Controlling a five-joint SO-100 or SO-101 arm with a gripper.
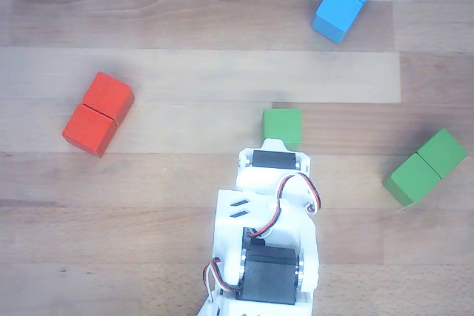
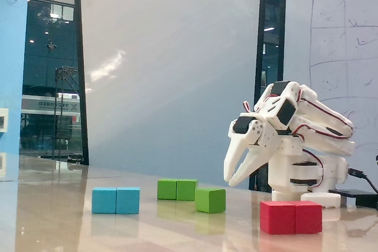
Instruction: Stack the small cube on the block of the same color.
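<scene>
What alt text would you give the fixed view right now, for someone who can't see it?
A white robot arm sits folded at the right, its closed pincer hanging empty above the table, just right of the small green cube. The green oblong block lies behind and left of the cube, the blue block farther left, and the red block nearest the camera at right.
</scene>
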